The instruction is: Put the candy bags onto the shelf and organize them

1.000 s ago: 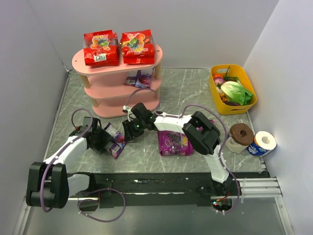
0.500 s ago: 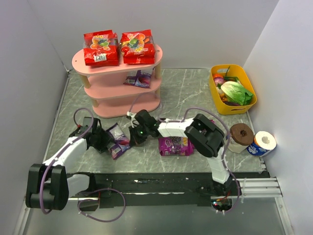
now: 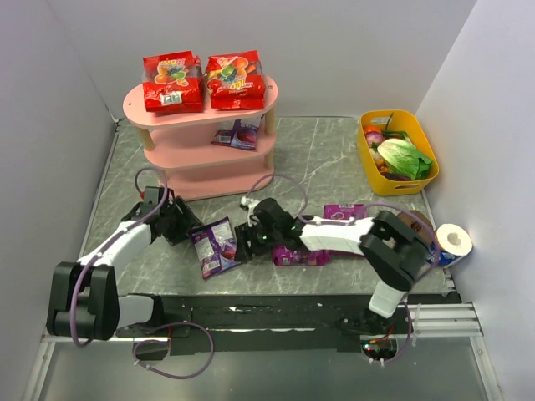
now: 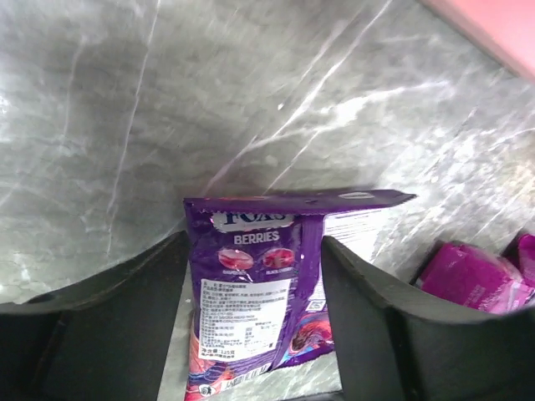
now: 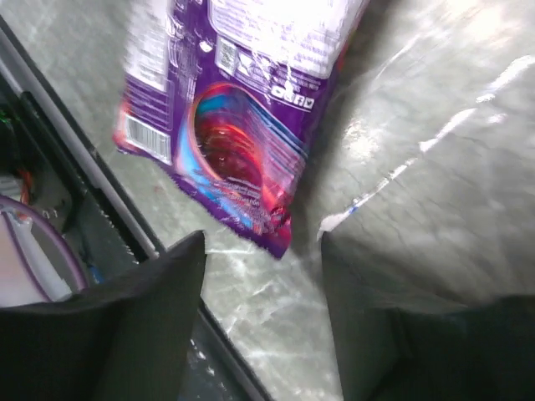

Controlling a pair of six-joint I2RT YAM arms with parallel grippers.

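We see both tools released, the left tool (image 3: 185,230) spread over one end of a blue-violet candy bag (image 3: 216,248) lying flat on the desk (image 3: 334,167), the right tool (image 3: 244,245) beside it, near the shelf (image 3: 192,154).

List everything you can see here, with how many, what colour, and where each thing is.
shelf: one, pink, far left of table
red candy bags: two, shelf's top tier
purple candy bag: one, shelf's middle tier
blue-violet candy bag: one, flat on table, between both end effectors
magenta candy bags: two, on table, right of centre
tub: one, yellow, far right, holds vegetables
brown-topped roll: one, near right
tissue roll: one, white, blue wrap, near right corner
left end effector: black, open
right end effector: black, open
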